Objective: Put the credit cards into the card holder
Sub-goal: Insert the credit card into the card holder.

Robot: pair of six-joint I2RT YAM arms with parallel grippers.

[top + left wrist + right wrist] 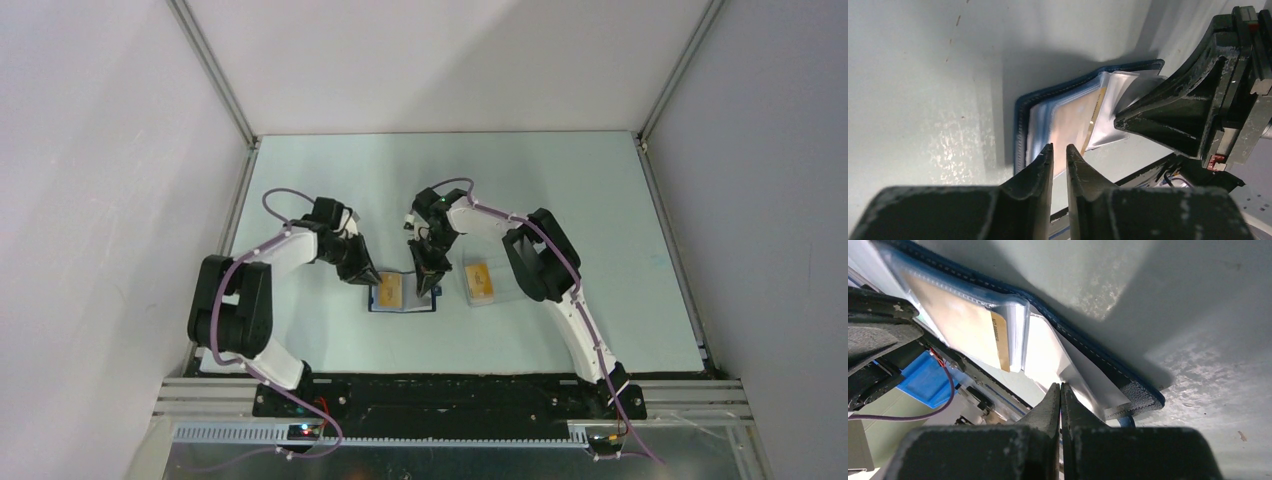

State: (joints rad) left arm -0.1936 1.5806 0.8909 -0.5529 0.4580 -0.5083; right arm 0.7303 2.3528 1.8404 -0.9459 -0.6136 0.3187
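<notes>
The card holder [405,294] lies open on the table, its navy cover [1020,125] [1128,385] under clear sleeves. One orange credit card [390,289] [1073,122] [963,325] sits inside a sleeve on its left half. My left gripper [366,273] [1059,148] hovers at the holder's left edge, jaws slightly apart with nothing between them. My right gripper [428,281] [1060,386] [1118,122] is shut, its tips against the edge of a loose clear sleeve [1043,350] on the right half. Whether that sleeve is pinched I cannot tell.
A clear plastic case [480,283] with another orange card [478,276] in it lies just right of the holder, beside the right arm's elbow. Pale walls close the table on the left, right and back.
</notes>
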